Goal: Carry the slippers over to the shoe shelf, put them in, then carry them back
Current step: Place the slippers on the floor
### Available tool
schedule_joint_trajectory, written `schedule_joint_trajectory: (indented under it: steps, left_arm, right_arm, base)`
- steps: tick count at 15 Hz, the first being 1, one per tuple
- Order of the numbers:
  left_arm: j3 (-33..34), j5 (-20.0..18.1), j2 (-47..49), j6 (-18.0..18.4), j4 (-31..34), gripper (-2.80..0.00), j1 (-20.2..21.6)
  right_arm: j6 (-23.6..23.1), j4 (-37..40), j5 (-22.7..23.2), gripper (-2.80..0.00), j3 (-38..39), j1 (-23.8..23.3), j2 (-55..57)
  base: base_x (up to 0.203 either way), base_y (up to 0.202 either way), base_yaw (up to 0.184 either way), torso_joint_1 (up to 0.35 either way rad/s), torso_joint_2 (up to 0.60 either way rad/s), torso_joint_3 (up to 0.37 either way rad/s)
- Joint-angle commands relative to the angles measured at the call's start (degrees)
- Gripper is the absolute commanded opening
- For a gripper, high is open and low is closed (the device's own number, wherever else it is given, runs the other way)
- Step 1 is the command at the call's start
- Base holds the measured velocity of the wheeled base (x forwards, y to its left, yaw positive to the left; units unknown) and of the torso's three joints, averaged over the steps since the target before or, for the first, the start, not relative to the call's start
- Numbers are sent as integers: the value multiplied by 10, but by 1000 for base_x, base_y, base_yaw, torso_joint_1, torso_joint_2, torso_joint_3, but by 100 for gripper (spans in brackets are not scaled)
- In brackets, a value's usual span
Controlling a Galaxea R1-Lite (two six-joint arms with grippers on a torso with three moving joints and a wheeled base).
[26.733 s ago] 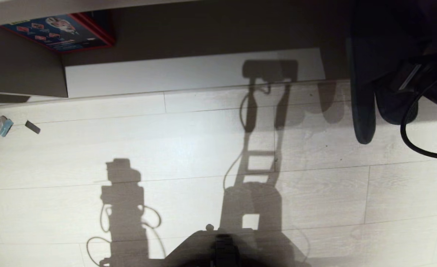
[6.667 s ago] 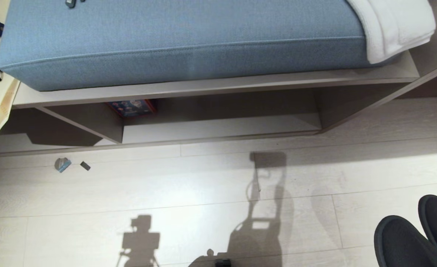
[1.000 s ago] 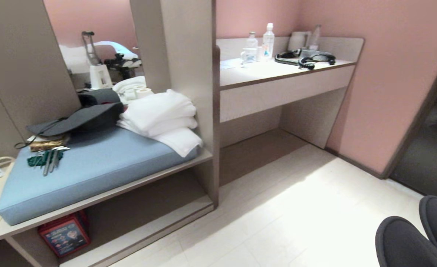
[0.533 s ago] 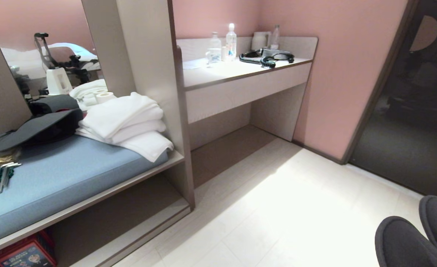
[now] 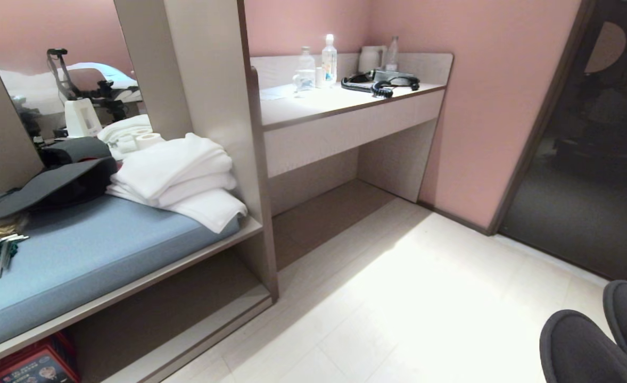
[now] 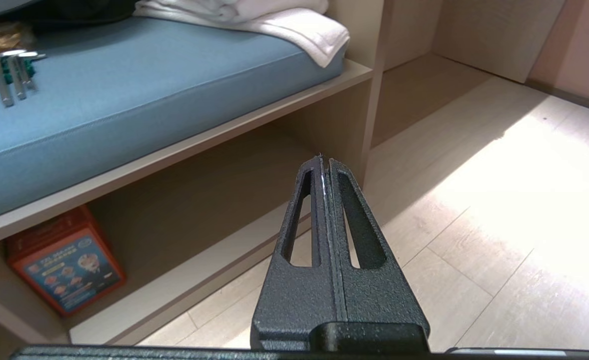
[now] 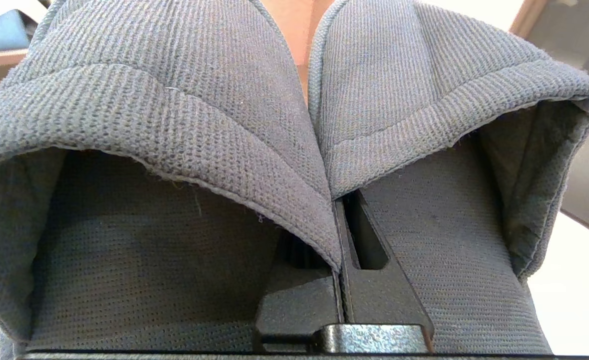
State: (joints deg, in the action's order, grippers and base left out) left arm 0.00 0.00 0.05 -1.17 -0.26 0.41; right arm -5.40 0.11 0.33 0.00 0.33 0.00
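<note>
The right gripper point(image 7: 342, 260) is clenched on the slippers point(image 7: 294, 115), pinching their inner edges together between its jaws. The two toes stick out past the jaws, side by side, up off the floor point(image 5: 414, 298). The left gripper point(image 6: 324, 165) is squeezed tight with nothing in it. Ahead of its jaws is the shelf point(image 6: 214, 200), whose near hole is open and dark, with a red box point(image 6: 64, 260) at its left end. A blue cushion point(image 6: 139, 95) lies on top. Beside the shelf edge, the floor is wide and bare.

Slippers point(image 5: 590, 346) cut off, btm-right corner
</note>
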Motion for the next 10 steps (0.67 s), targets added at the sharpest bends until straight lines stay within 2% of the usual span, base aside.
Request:
schedule_joint_trajectory:
  steps: [1, 10]
  left_arm:
    - [0, 0, 0, -1, 0, -280, 0]
    - [0, 0, 0, -1, 0, -280, 0]
  right_arm:
    - [0, 0, 0, -280, 0, 0, 1]
    - [1, 0, 0, -280, 0, 0, 1]
  base:
    - [101, 0, 1, 1, 1, 4]
    - [194, 0, 0, 3, 4, 2]
